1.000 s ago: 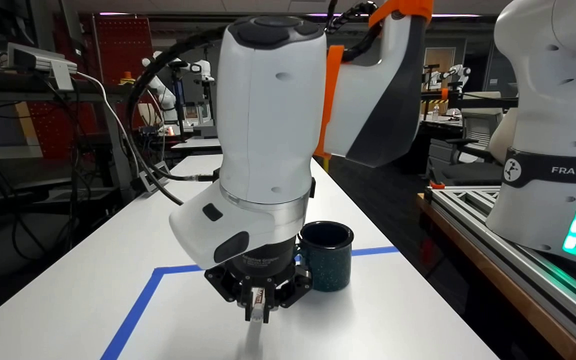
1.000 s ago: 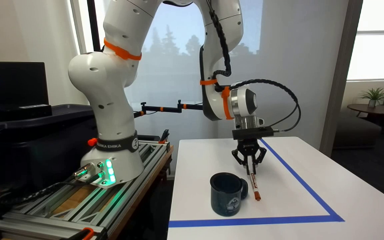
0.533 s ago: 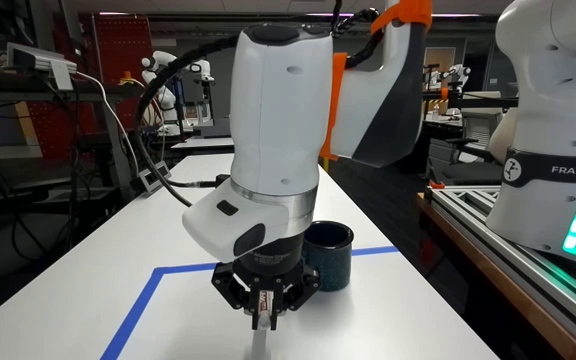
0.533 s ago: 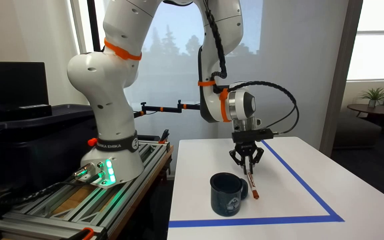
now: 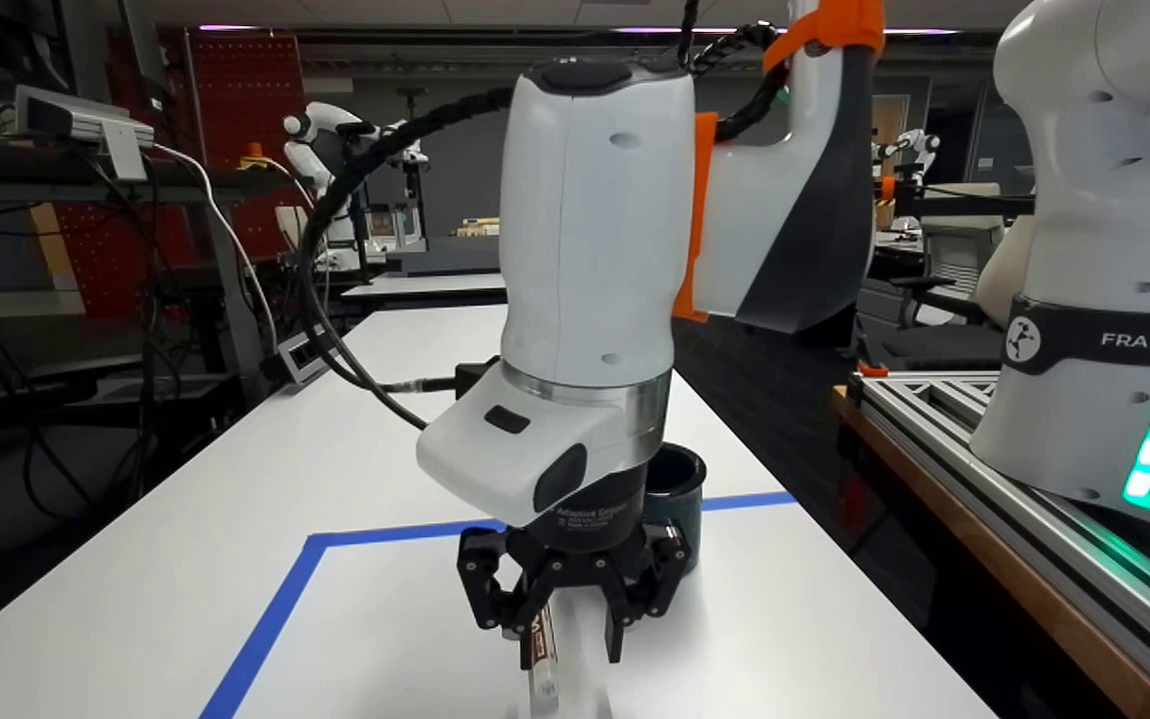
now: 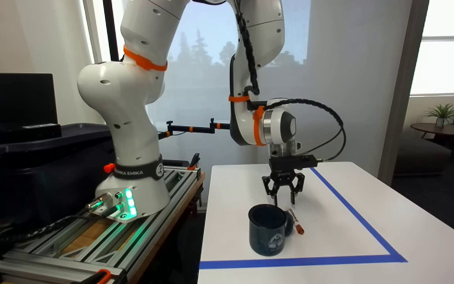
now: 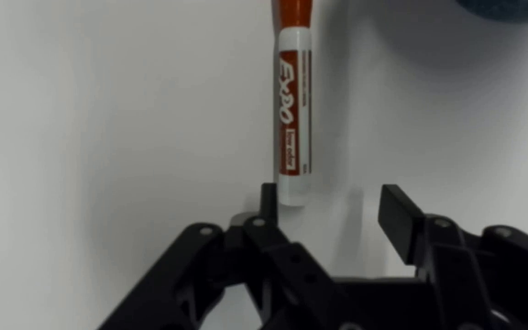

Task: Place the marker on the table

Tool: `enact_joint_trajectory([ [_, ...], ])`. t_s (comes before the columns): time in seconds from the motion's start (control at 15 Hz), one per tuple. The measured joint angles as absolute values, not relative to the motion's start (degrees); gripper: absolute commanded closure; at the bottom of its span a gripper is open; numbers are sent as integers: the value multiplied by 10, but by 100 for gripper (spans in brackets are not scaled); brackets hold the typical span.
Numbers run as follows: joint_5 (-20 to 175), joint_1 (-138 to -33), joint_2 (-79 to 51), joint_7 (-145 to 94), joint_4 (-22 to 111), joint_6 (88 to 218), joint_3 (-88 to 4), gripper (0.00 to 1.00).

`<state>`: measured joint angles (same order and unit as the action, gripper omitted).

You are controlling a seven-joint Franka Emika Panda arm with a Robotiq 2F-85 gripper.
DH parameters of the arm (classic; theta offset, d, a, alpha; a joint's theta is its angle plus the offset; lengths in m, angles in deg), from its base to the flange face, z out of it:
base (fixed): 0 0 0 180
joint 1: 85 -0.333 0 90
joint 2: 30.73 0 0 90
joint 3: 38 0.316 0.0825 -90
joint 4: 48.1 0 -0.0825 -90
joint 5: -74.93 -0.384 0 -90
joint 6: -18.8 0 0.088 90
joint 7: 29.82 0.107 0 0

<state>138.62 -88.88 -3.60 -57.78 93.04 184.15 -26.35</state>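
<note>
The marker, white with a red label and an orange-red cap, appears to lie flat on the white table. It shows in both exterior views and in the wrist view, cap pointing away from the gripper. My gripper is open, its fingers wide apart just above the table. The marker's plain end sits between the fingers, close beside the left finger in the wrist view; I cannot tell if they touch. The right finger is well apart from it. The open gripper also shows in both exterior views.
A dark speckled mug stands close beside the marker, its handle toward it. It is partly behind the gripper in an exterior view and its edge shows in the wrist view. Blue tape marks the table.
The gripper has opened and let go of the marker, which was held between its fingers. The arm has shifted toward the mug side and the marker has moved slightly closer to the mug.
</note>
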Motion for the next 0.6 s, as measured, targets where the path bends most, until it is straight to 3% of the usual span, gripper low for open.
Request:
enact_joint_trajectory([
  [0.07, 1375, -880, -39, -590, 938, 1842, -256, 0],
  [0.6, 1208, -791, -109, -657, 1013, 1818, -167, 1],
])
